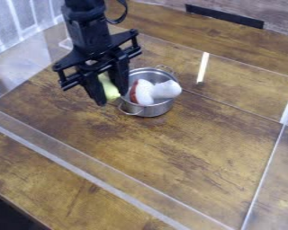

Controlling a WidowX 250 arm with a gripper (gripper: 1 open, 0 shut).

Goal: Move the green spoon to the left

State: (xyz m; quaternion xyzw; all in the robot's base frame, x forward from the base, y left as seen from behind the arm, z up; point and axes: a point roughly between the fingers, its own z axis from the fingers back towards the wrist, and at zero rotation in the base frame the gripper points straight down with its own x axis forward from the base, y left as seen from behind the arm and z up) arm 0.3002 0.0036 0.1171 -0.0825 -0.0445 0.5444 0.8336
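The green spoon (111, 88) shows as a yellow-green piece hanging between the black fingers of my gripper (107, 92), lifted above the wooden table (194, 153). The gripper is shut on the spoon and points nearly straight down. It hangs just left of a small metal pot (149, 99). Most of the spoon is hidden by the fingers.
The metal pot holds a white and red object (157, 90). A clear acrylic wall (75, 171) runs along the front of the table and another along the right side. A white upright strip (203, 72) stands behind the pot. A white rack (21, 36) is at the back left.
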